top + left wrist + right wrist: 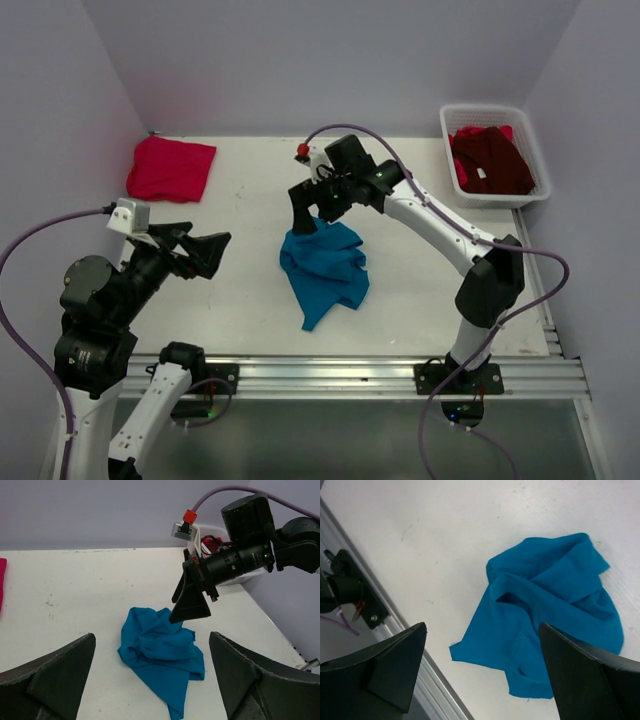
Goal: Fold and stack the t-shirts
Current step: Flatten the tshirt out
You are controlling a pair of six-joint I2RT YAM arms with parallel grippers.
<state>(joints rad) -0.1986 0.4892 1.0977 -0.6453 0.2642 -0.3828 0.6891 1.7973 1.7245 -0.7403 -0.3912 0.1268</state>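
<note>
The teal-blue t-shirt (pixel 325 270) lies crumpled in a heap at the table's middle; it also shows in the left wrist view (pixel 160 652) and the right wrist view (pixel 550 615). The pinkish-red t-shirt (pixel 171 168) lies folded at the far left. The dark maroon t-shirt (pixel 490 160) sits in the white basket (pixel 450 125). My right gripper (pixel 312 213) is open and empty, hovering well above the teal shirt's far edge. My left gripper (pixel 205 255) is open and empty, left of the teal shirt, raised over the table.
The white mesh basket stands at the far right corner. An aluminium rail (pixel 350 372) runs along the near table edge. Walls enclose the table on the left, back and right.
</note>
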